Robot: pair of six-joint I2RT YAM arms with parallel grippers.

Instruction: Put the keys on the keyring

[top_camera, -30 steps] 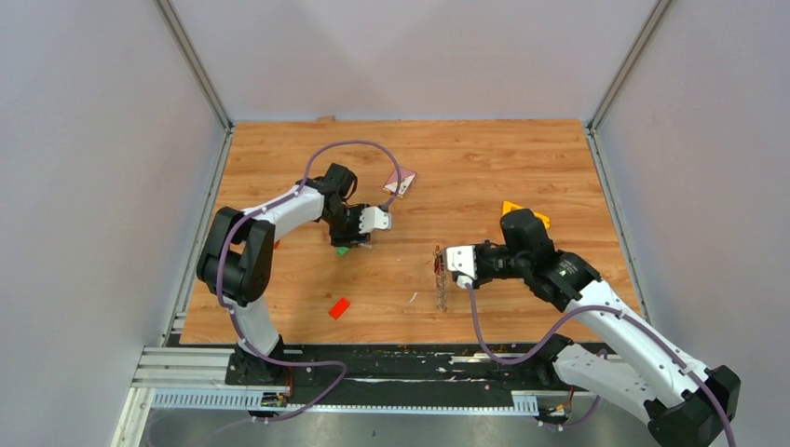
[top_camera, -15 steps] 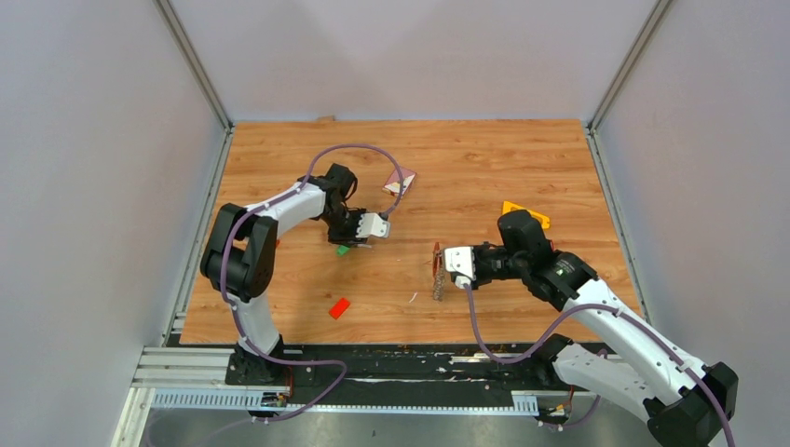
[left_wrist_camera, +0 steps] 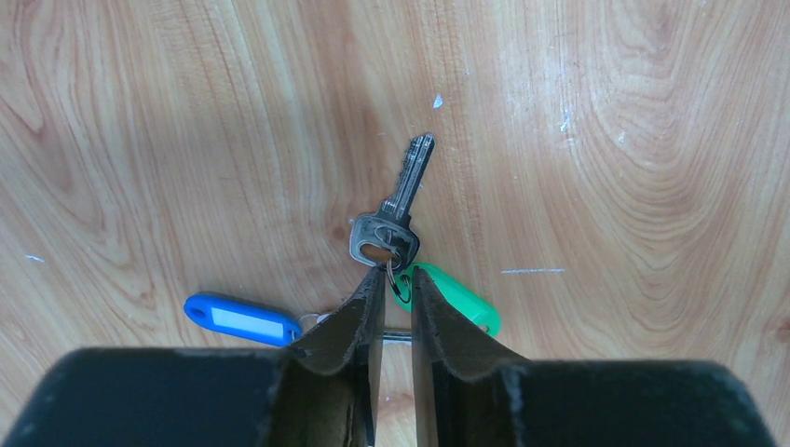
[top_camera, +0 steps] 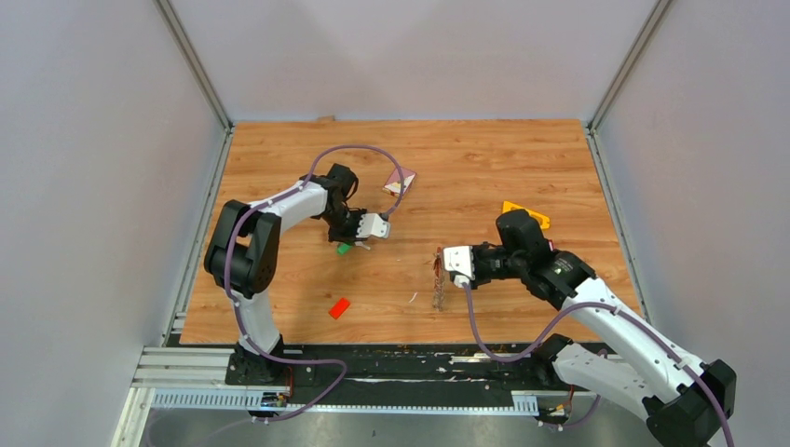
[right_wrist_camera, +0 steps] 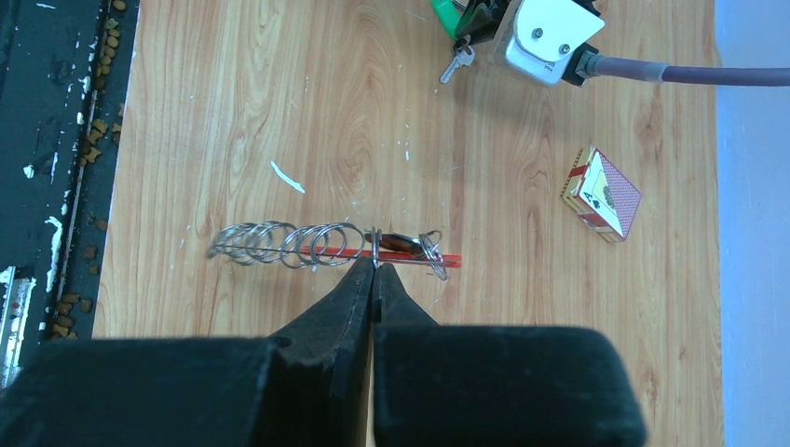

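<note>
L claw (left_wrist_camera: 396, 279) pinched to a slim gap on the small ring of the green-tagged key (left_wrist_camera: 377, 240), which lies on the wooden surface (left_wrist_camera: 606, 140) left of centre, w/ the blue-tagged key (left_wrist_camera: 233, 319) just beside it. R claw (right_wrist_camera: 374, 270) clenched on the keyring (right_wrist_camera: 307, 244), a red strip w/ coiled wire loops, near mid-surface, well apart from both keys. Card box (right_wrist_camera: 603, 193) sits further back.

Walls: plain pale grey panels (top_camera: 93, 186) on three sides | Table: light wood-grain top (top_camera: 484, 158) | Front edge: black rail (top_camera: 391, 358) | Light: even
</note>
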